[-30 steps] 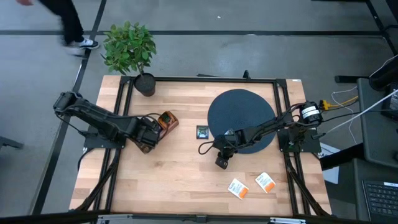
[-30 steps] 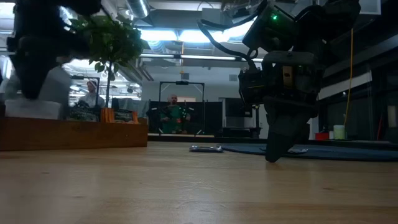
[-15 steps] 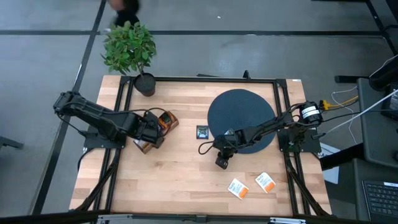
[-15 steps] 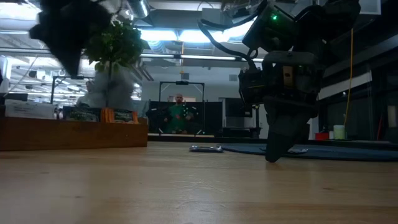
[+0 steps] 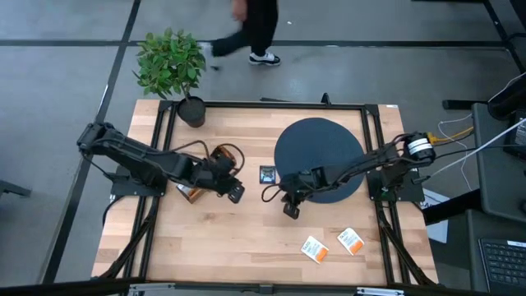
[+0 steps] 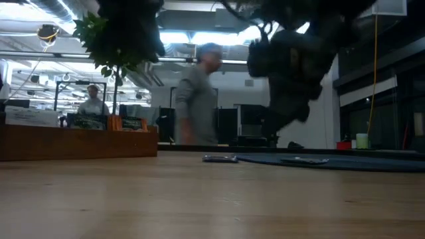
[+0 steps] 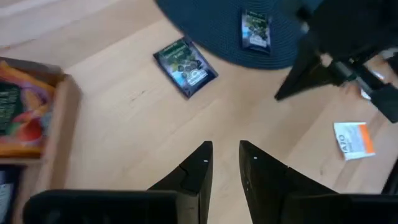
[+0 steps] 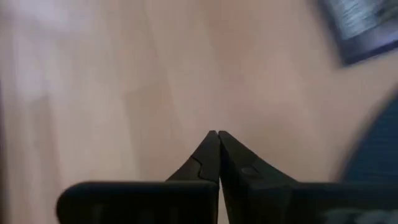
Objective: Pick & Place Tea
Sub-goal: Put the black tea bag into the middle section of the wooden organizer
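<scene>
Table (image 5: 246, 238) from above: left gripper (image 5: 235, 194) over bare wood just beside the wooden box (image 5: 215, 161), fingers a little apart, nothing in them; right gripper (image 5: 289, 210) at the near edge of the dark round mat (image 5: 316, 148), fingers pressed together, holding nothing; one dark tea sachet (image 5: 268, 174) flat on the wood between box and mat; two white-and-orange sachets (image 5: 313, 248) (image 5: 351, 241) lie side by side near the front right, well apart from both grippers; potted plant (image 5: 171, 66) at the back left corner; a person (image 5: 255, 29) on the floor beyond the table. Low view: box (image 6: 78, 141) at left with sachets standing in it, dark sachet (image 6: 220, 159) flat mid-table, mat (image 6: 332, 161) to the right of it. Left wrist: fingers (image 7: 198, 171) narrowly parted and empty; dark sachet (image 7: 185, 66) on wood, a second dark sachet (image 7: 255, 29) on the mat, white-and-orange sachet (image 7: 353, 139) farther off. Right wrist: fingertips (image 8: 211, 149) touching, empty, above bare wood.
</scene>
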`<state>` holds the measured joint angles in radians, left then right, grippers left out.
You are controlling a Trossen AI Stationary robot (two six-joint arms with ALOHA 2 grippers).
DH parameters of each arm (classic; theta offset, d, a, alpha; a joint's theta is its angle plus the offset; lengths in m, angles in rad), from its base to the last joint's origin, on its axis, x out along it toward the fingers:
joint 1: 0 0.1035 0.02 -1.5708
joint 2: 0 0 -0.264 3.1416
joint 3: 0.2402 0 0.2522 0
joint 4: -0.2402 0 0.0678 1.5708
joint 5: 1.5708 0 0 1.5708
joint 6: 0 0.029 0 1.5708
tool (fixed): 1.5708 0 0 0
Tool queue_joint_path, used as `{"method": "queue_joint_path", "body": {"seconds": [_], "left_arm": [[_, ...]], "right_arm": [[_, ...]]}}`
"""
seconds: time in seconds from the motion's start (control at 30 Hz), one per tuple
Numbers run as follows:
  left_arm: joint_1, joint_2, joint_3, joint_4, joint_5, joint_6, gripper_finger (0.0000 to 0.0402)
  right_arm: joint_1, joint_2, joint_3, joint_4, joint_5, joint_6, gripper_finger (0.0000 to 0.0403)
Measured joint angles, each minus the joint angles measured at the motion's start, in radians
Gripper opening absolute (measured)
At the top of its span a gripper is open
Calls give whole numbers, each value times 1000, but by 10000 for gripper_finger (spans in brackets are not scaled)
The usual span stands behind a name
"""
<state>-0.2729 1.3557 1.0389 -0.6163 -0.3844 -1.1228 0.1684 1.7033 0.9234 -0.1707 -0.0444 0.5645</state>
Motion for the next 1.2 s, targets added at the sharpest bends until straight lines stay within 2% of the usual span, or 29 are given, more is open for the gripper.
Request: {"method": "queue_joint_path", "body": {"seconds": [0.13, 0.23, 0.4, 0.63, 0.93, 1.2], "left_arm": [[0, 67, 0, 31, 4, -12, 74], [1, 103, 0, 36, 35, -29, 74], [-8, 92, 0, 28, 79, 4, 74], [-47, -14, 26, 48, 151, 203, 75], [-60, -106, 26, 17, 99, 228, 75], [-59, -101, 26, 11, 87, 258, 75]], "right_arm": [[-6, -30, 72, -123, 119, -79, 12], [-37, -21, 99, -133, 130, -127, 12], [-103, 36, 136, -103, 116, -159, 5], [-179, 143, 218, -97, 88, -182, 8], [-212, 296, 351, -145, 61, -181, 14], [-173, 314, 327, -163, -64, -179, 6]]}}
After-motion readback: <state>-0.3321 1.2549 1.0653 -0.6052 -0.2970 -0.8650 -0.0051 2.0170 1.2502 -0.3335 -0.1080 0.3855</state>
